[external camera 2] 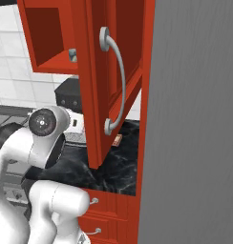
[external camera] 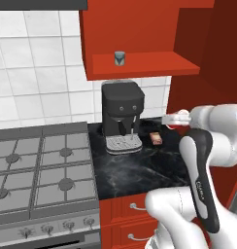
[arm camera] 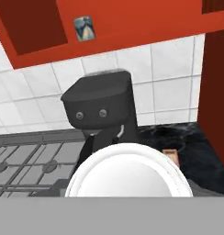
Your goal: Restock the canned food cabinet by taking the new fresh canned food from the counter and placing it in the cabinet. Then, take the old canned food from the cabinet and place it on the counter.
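Arm: it rises from the base at the lower right of the left base view, bends at a dark elbow, and the forearm reaches left, about level, over the right end of the surface (external camera: 140, 168).
Claw: the claw (external camera: 170, 119) is in the air, level with the upper half of the coffee machine (external camera: 121, 109) and to its right, well below the cabinet (external camera: 140, 65) shelf. It points towards the tiled back wall.
Claw state: part-way closed on the red can (arm camera: 127, 172). In the hand view the can's pale round top covers the place where the fingertips stand. In the left base view only a pale bit with red under it shows at the tip.
Grey can: the grey can (external camera: 120, 58) stands upright on the shelf near its front edge, above the coffee machine.
Cabinet door: the door (external camera 2: 116, 71) is swung open, with its curved metal handle facing the right base view.
Surface: the coffee machine is at the back left, and a small brownish packet (external camera: 156, 138) lies just to its right, touching nothing else.
Stove: the stove (external camera: 42, 165) adjoins the surface on the left.
Drawers: the red drawers (external camera: 125, 209) sit under the surface.
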